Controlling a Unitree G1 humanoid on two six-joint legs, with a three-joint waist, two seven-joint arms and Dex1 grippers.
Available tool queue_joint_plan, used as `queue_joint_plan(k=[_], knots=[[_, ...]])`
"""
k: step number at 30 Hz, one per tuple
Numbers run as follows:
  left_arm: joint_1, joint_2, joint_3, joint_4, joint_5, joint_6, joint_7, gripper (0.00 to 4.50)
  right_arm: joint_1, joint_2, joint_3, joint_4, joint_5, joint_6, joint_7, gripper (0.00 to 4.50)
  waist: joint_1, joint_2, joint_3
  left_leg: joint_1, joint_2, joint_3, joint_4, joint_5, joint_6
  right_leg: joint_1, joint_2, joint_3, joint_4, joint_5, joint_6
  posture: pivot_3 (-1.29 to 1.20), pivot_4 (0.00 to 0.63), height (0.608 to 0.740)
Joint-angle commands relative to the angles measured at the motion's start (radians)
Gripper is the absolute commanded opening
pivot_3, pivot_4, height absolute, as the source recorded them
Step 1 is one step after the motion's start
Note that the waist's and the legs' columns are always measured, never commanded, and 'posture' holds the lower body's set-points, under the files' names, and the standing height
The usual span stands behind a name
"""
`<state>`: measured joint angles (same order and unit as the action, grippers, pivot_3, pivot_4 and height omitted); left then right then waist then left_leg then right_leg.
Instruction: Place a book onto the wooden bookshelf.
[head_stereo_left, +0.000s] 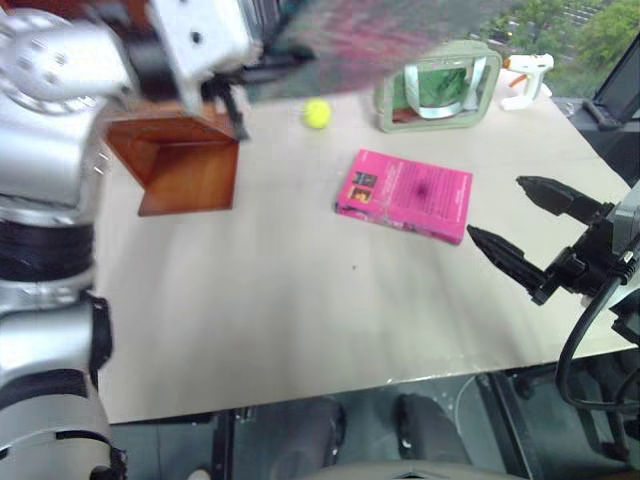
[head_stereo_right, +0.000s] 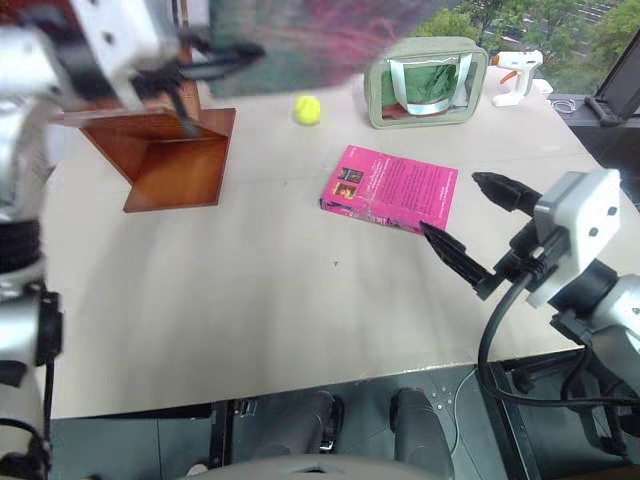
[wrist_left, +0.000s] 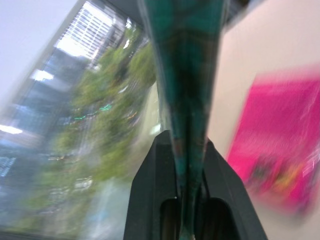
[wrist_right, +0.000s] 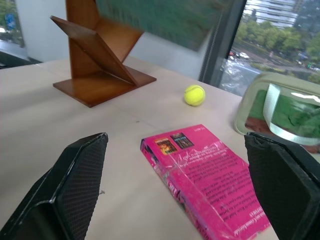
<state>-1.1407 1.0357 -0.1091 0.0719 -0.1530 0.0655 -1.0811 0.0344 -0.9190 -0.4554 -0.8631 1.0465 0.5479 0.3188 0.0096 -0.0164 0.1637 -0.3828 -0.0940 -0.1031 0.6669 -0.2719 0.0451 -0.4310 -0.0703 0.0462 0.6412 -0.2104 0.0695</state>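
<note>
Book (wrist_left: 186, 75): clamped edge-on in left end effector (wrist_left: 189, 165), raised for carrying above bookshelf (head_stereo_left: 185, 165) (not yet placed). Right end effector (head_stereo_left: 520, 225): fingers apart, empty, beside pink book (head_stereo_left: 405, 195) on worktop (head_stereo_left: 280, 320).

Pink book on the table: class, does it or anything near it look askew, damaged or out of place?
The pink book lies flat, askew to the table edge, undamaged. The tennis ball sits loose between the wooden bookshelf and a green pouch. Nothing is spilled.
</note>
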Motion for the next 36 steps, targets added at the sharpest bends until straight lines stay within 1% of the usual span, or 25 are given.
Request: queue_joint_plan(k=[1, 5, 7, 11, 14, 18, 22, 24, 25, 28, 30, 32, 34, 36], knots=[[-0.085, 0.108, -0.022, 0.187, 0.153, -0.151, -0.08, 0.02, -0.073, -0.003, -0.034, 0.052, 0.006, -0.039, 0.063, 4.5, -0.005, 0.0, 0.001, 0.0, 0.0, 0.0, 0.0, 0.0, 0.0, 0.0, 0.0, 0.0, 0.0, 0.0, 0.0, 0.0, 0.15, 0.74], [-0.131, 0.149, -0.067, 0.341, 0.302, -0.226, -0.068, 0.02, -0.121, -0.025, -0.088, 0.103, 0.053, -0.044, 0.17, 4.5, 0.001, -0.001, 0.001, -0.002, -0.001, -0.002, 0.002, -0.001, 0.002, 0.0, 0.001, -0.003, 0.0, 0.0, 0.0, 0.0, 0.15, 0.74], [-0.135, 0.161, -0.09, 0.422, 0.37, -0.281, -0.055, 0.02, -0.179, -0.033, -0.085, 0.131, 0.071, -0.046, 0.193, 4.5, 0.002, -0.002, 0.002, -0.004, -0.001, -0.003, 0.003, -0.002, 0.003, 0.0, 0.001, -0.004, 0.0, 0.0, 0.001, 0.0, 0.15, 0.74], [-0.17, 0.156, -0.157, 0.607, 0.53, -0.395, 0.026, 0.02, -0.339, -0.035, -0.01, 0.176, 0.098, -0.047, 0.224, 4.5, 0.001, -0.003, 0.003, -0.004, -0.002, -0.003, 0.004, -0.002, 0.003, 0.0, 0.0, -0.004, 0.0, 0.0, 0.001, 0.0, 0.15, 0.74], [-0.213, 0.138, -0.207, 0.704, 0.62, -0.419, 0.05, 0.02, -0.422, -0.006, 0.076, 0.188, 0.069, -0.042, 0.222, 4.5, -0.002, -0.007, 0.005, -0.005, -0.001, -0.005, 0.004, -0.002, 0.003, -0.002, 0.0, -0.005, 0.0, 0.0, 0.001, 0.0, 0.15, 0.74], [-0.268, 0.123, -0.26, 0.823, 0.727, -0.436, 0.096, 0.02, -0.462, 0.038, 0.153, 0.175, 0.041, -0.033, 0.213, 4.5, 0.001, -0.007, 0.006, -0.007, -0.002, -0.005, 0.004, -0.002, 0.003, -0.003, 0.0, -0.006, 0.001, 0.0, 0.001, 0.0, 0.15, 0.74], [-0.311, 0.105, -0.275, 0.894, 0.762, -0.456, 0.095, 0.02, -0.472, 0.064, 0.182, 0.167, 0.03, -0.027, 0.204, 4.5, 0.001, -0.007, 0.006, -0.007, -0.002, -0.006, 0.005, -0.002, 0.003, -0.003, 0.0, -0.007, 0.002, 0.0, 0.001, 0.0, 0.15, 0.74], [-0.335, 0.106, -0.278, 0.935, 0.776, -0.468, 0.103, 0.86, -0.468, 0.062, 0.182, 0.171, 0.018, -0.024, 0.211, 4.5, -0.001, -0.007, 0.006, -0.007, -0.002, -0.006, 0.006, -0.002, 0.003, -0.003, 0.0, -0.007, 0.002, 0.0, 0.001, 0.0, 0.15, 0.74], [-0.348, 0.111, -0.28, 0.958, 0.783, -0.475, 0.113, 1.14, -0.469, 0.064, 0.187, 0.176, 0.011, -0.024, 0.214, 4.5, -0.002, -0.007, 0.006, -0.007, -0.002, -0.006, 0.006, -0.002, 0.003, -0.003, 0.0, -0.007, 0.003, 0.0, 0.001, 0.0, 0.15, 0.74], [-0.367, 0.126, -0.277, 1.009, 0.789, -0.505, 0.135, 2.42, -0.477, 0.071, 0.197, 0.189, 0.004, -0.02, 0.224, 4.5, -0.012, -0.008, 0.006, -0.008, -0.003, -0.006, 0.006, -0.002, 0.003, -0.003, 0.0, -0.007, 0.003, 0.0, 0.001, 0.0, 0.15, 0.74], [-0.364, 0.137, -0.256, 1.022, 0.77, -0.537, 0.155, 3.08, -0.469, 0.07, 0.191, 0.194, 0.002, -0.019, 0.237, 4.5, -0.023, -0.009, 0.006, -0.009, -0.003, -0.006, 0.007, -0.002, 0.003, -0.004, 0.0, -0.007, 0.003, 0.0, 0.001, 0.0, 0.15, 0.74], [-0.356, 0.158, -0.207, 1.032, 0.702, -0.595, 0.138, 3.08, -0.456, 0.067, 0.18, 0.196, 0.002, -0.018, 0.252, 4.5, -0.025, -0.009, 0.006, -0.013, -0.003, -0.006, 0.008, -0.002, 0.003, -0.009, 0.0, -0.006, 0.005, 0.0, 0.001, 0.0, 0.15, 0.74], [-0.338, 0.165, -0.115, 1.03, 0.571, -0.597, 0.051, 3.08, -0.448, 0.064, 0.168, 0.203, 0.006, -0.016, 0.265, 4.5, -0.026, -0.009, 0.006, -0.017, -0.003, -0.006, 0.009, -0.002, 0.003, -0.012, 0.0, -0.006, 0.006, 0.0, 0.001, 0.0, 0.15, 0.74], [-0.288, 0.176, -0.032, 0.985, 0.436, -0.583, -0.074, 3.08, -0.441, 0.062, 0.158, 0.209, 0.01, -0.015, 0.28, 4.5, -0.028, -0.009, 0.006, -0.02, -0.003, -0.006, 0.011, -0.002, 0.003, -0.015, 0.0, -0.006, 0.008, 0.0, 0.001, 0.0, 0.15, 0.74]])
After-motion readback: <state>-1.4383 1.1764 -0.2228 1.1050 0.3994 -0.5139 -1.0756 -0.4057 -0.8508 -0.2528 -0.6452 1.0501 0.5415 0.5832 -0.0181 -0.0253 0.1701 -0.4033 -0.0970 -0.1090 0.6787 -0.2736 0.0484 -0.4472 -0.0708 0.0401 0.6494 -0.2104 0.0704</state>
